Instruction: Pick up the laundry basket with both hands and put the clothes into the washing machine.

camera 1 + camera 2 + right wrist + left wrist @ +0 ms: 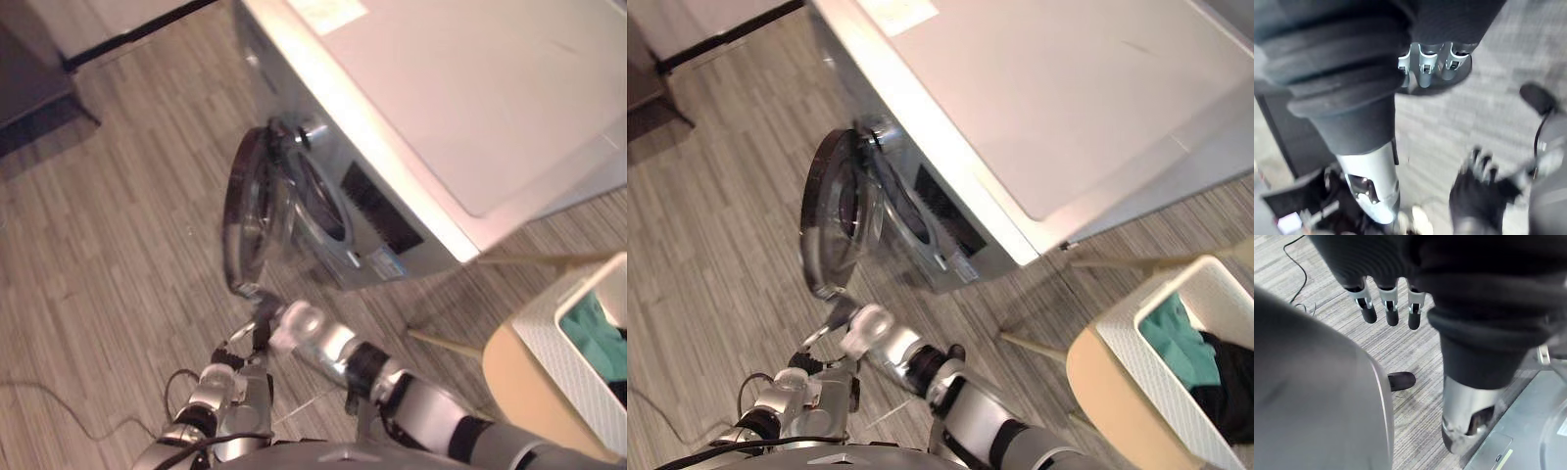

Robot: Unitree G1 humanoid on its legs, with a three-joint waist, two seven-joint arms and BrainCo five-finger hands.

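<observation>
The white laundry basket (1136, 364) stands on a wooden stool (1102, 387) at the lower right, with teal cloth (1176, 331) and black cloth (1229, 392) inside. The silver washing machine (470, 98) is ahead, and its round door (250, 211) is swung open toward me. My right hand (255, 333) reaches across to the door's lower edge; its fingers (1425, 63) are straight beside the dark rim. My left hand (223, 377) hangs low just beside it, with its fingers (1388, 308) relaxed over the floor and holding nothing. Both hands are far from the basket.
Grey wood-plank floor (108, 274) spreads to the left of the machine. A dark cabinet (29, 88) stands at the far left, along the back wall. The stool's thin legs (446, 343) stick out toward the machine's front corner.
</observation>
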